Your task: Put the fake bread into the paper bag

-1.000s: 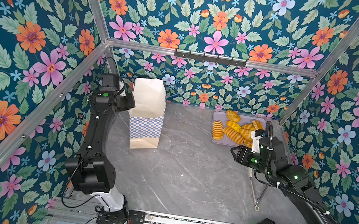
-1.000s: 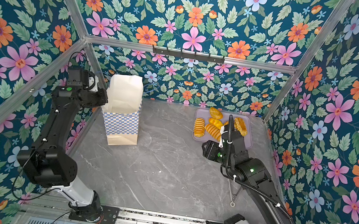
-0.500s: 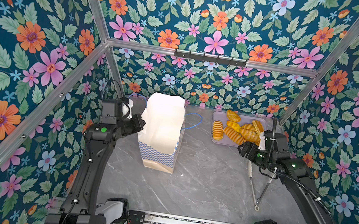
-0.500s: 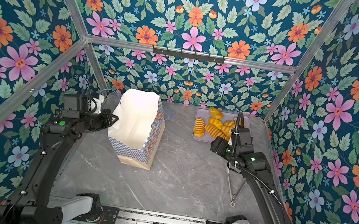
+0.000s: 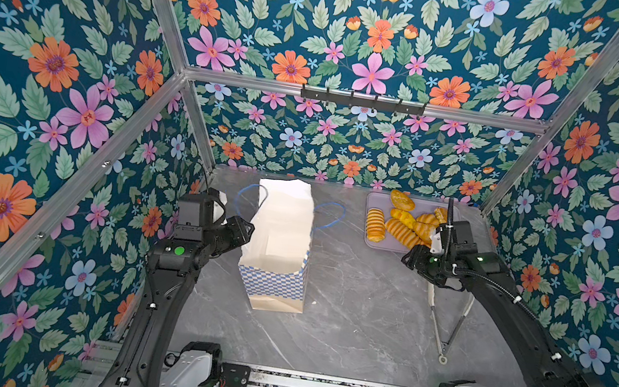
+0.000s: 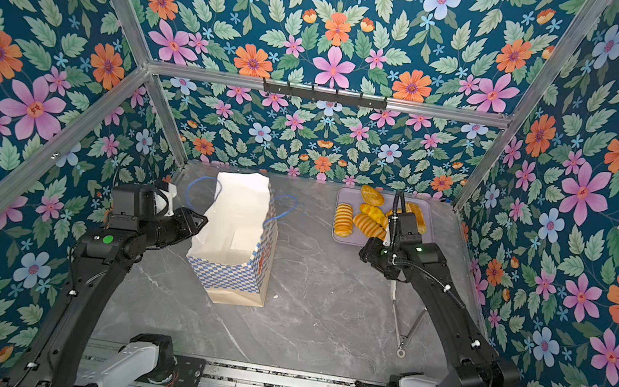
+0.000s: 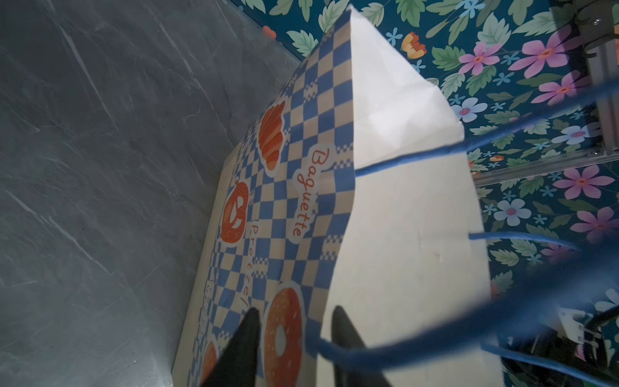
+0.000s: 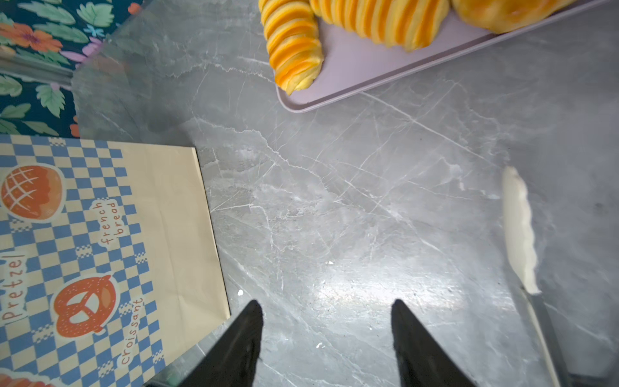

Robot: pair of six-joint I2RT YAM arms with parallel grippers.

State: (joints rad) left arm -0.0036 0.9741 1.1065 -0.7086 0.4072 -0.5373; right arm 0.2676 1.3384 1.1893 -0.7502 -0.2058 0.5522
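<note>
Enclosing the scene on three sides, floral wallpaper (image 5: 365, 43) in dark teal runs behind an aluminium frame (image 5: 479, 118), with a black hook rail (image 5: 362, 100) on the back bar. The desk (image 5: 343, 317) is glossy grey marble-look. The paper bag (image 5: 279, 240) stands upright, mouth open, left of the desk's middle and towards the back edge. The fake bread (image 5: 403, 230) lies heaped on a lavender tray (image 5: 388, 245) at the back right corner, and tongs (image 5: 435, 328) lie near the right edge. The left gripper (image 7: 294, 309) has its jaws apart, one finger either side of the bag's rim. The right gripper (image 8: 326, 301), jaws apart and empty, hovers over bare desk between bag and tray.
</note>
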